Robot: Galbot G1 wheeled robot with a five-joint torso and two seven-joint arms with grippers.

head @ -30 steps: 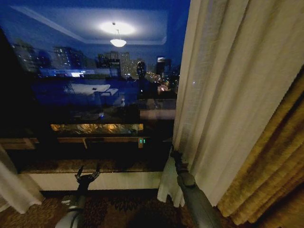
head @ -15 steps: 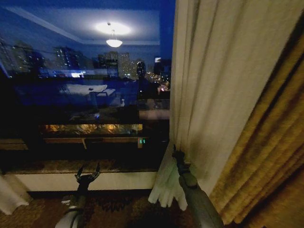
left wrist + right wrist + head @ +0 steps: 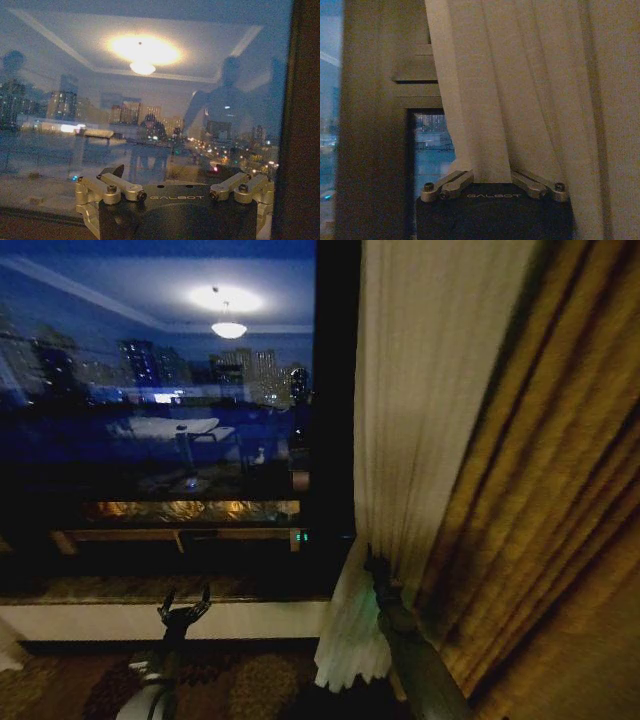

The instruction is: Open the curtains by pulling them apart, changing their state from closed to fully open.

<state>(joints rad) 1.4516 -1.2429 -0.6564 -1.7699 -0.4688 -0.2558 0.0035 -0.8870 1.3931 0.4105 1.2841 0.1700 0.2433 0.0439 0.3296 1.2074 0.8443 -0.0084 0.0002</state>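
Note:
The right panel of the curtains, sheer and cream-white, hangs bunched in narrow pleats between the dark window frame and the golden drape. My right gripper is raised at the panel's inner edge, shut on a fold of it. In the right wrist view the fabric runs down between the finger links of that gripper. My left gripper points level ahead in front of the windowsill, open and holding nothing. Seen from the left wrist, it faces the bare window glass.
A thick golden-brown drape fills the right side, right behind the sheer panel. The dark vertical window frame stands just left of the panel. A low white sill wall runs under the glass, with patterned carpet below.
The camera has swung, bringing more of the golden drape into view. The sheer panel is gathered narrower against it, the right gripper still on the fabric. My left gripper has stayed put.

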